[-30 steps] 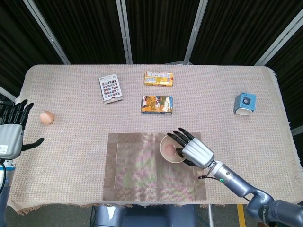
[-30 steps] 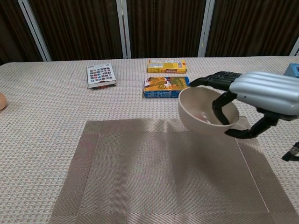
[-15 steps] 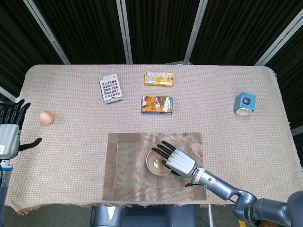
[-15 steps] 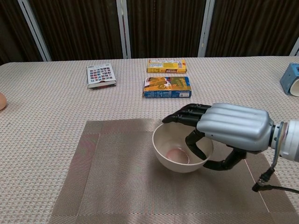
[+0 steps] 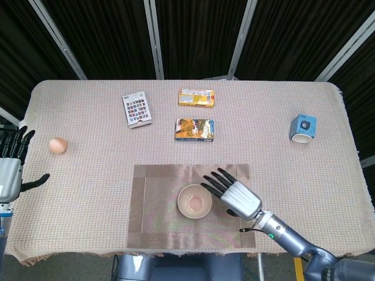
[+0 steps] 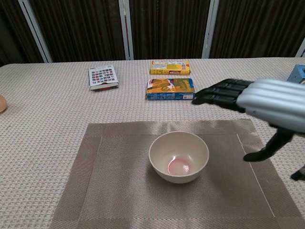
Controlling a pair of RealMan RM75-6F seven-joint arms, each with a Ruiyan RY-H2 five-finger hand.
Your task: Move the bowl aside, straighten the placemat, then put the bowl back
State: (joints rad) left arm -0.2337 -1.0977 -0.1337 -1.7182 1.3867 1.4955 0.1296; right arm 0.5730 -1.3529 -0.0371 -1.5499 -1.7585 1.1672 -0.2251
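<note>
One bowl (image 5: 195,201) stood upright near the middle of the placemat (image 5: 153,205), in the lower centre of the head view, with a pinkish patch showing at its bottom. The placemat lay flat with its edges running square to the table (image 5: 88,117) edge. The right hand (image 5: 234,193) hovered just right of the bowl, apart from it, fingers spread and extended, holding nothing; the chest view showed it raised above the mat's right portion. The left hand (image 5: 12,167) sat at the far left edge of the frame, fingers apart and empty, well away from the mat.

Judged from this layout, the final step, returning the bowl, appeared complete or all but complete. The next move would call only for clearing the right hand off without brushing the rim.

Elsewhere on the table were an egg (image 5: 57,145) at mid-left, three boxes (image 5: 194,129) in the upper centre, and a blue box (image 5: 303,128) lying at the right.
</note>
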